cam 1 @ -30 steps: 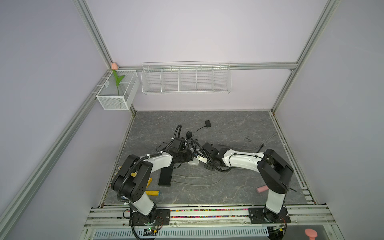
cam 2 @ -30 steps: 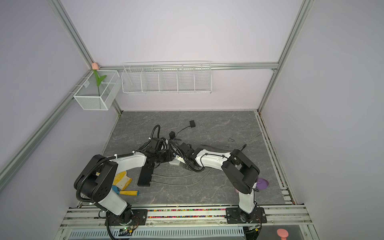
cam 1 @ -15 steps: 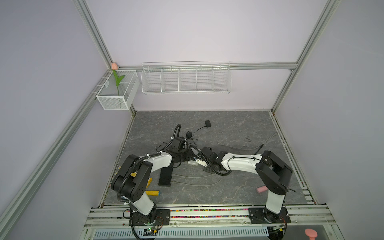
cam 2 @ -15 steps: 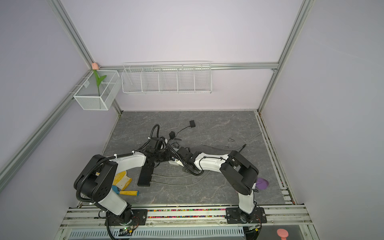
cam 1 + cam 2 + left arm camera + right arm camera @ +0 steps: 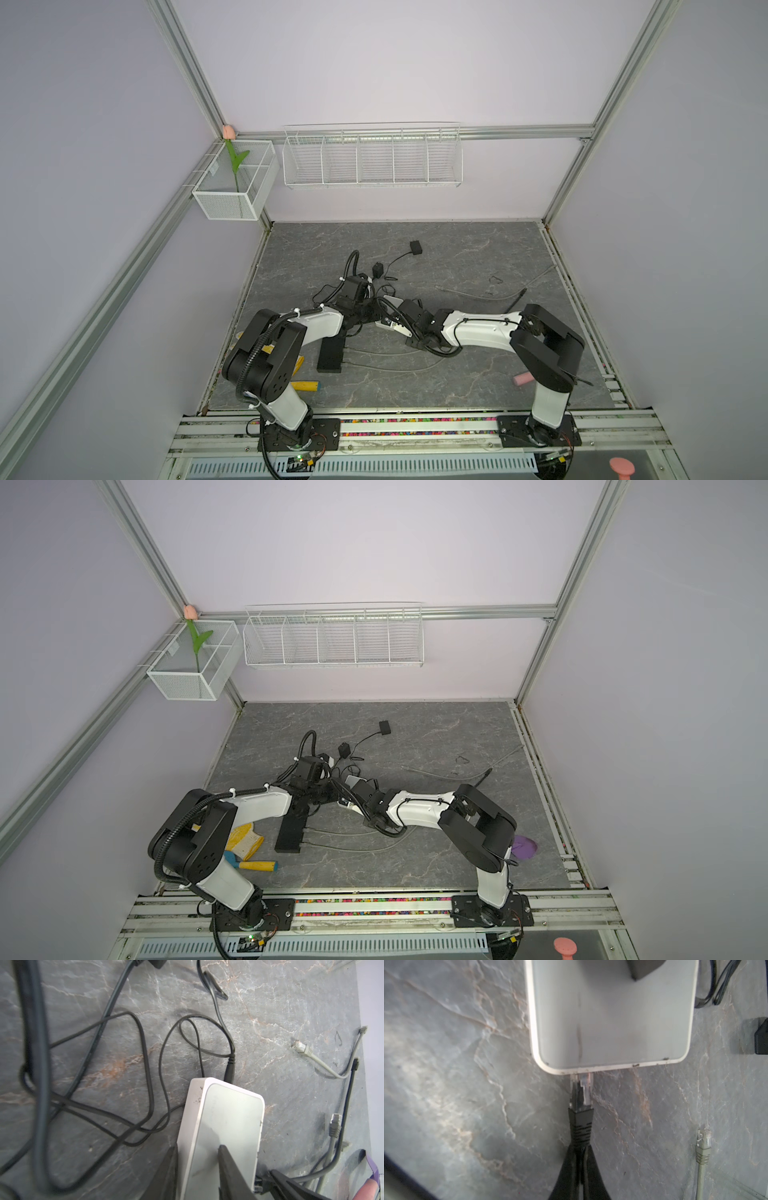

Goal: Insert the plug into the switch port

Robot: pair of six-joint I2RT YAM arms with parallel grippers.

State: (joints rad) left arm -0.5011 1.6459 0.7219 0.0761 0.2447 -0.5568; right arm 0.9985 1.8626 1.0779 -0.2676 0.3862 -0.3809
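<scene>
At the switch edge, the right claw pinches the plug

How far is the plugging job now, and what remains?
Done: the left hand grips the white switch, the right hand pinches the black plug. In hand: the plug's clear tip meets the switch's edge. Left: pushing it fully in; most of it shows outside.

The switch housing is smooth white plastic with a satin finish, scuffed dark along its edges. The plug is clear glossy plastic with a matt black ribbed boot. The tabletop is matt grey, stone-veined. The wall basket is white-coated wire.
</scene>
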